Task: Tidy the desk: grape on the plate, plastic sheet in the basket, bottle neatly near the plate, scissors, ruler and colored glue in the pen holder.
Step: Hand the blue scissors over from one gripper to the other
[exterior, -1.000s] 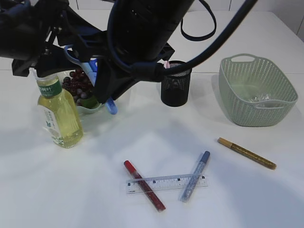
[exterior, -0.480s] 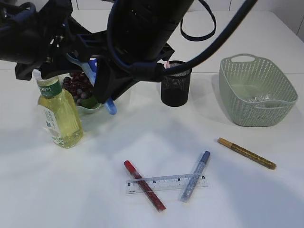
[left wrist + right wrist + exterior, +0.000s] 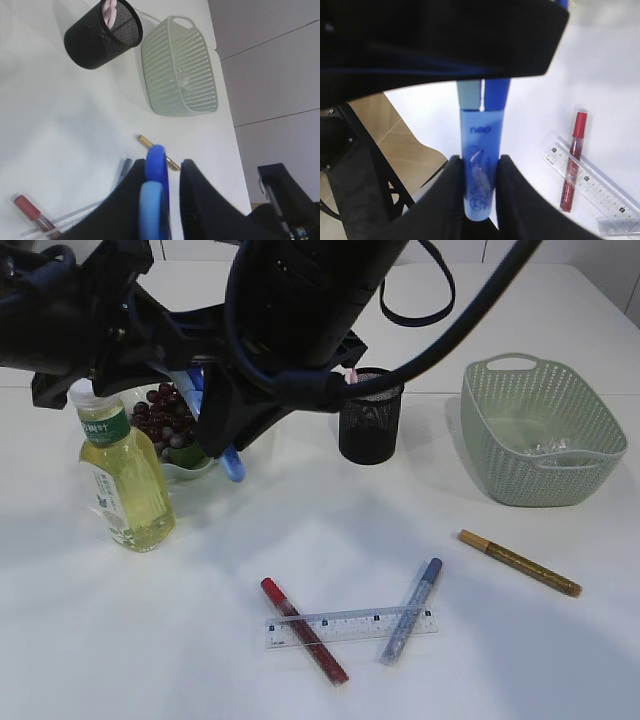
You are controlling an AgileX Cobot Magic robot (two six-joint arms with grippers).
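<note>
Blue scissors (image 3: 232, 464) hang in the air over the plate (image 3: 190, 469) of grapes (image 3: 165, 420), between my two arms. My right gripper (image 3: 476, 162) is shut on the scissors' blue sheathed blades (image 3: 481, 150). My left gripper (image 3: 162, 167) is open around the blue handles (image 3: 156, 180); one jaw touches them and a gap shows at the other. The yellow bottle (image 3: 125, 485) stands left of the plate. The ruler (image 3: 350, 627) lies at the front with the red glue (image 3: 303, 630) and blue glue (image 3: 410, 610); the gold glue (image 3: 520, 562) lies to the right.
The black mesh pen holder (image 3: 370, 425) stands mid-table with something pink inside. The green basket (image 3: 545, 440) at the right holds a clear plastic sheet (image 3: 548, 446). Both arms crowd the upper left above the bottle and plate.
My left gripper has closed partway, uncovering more of the bottle's cap. The scissors and the right arm have stayed in place.
</note>
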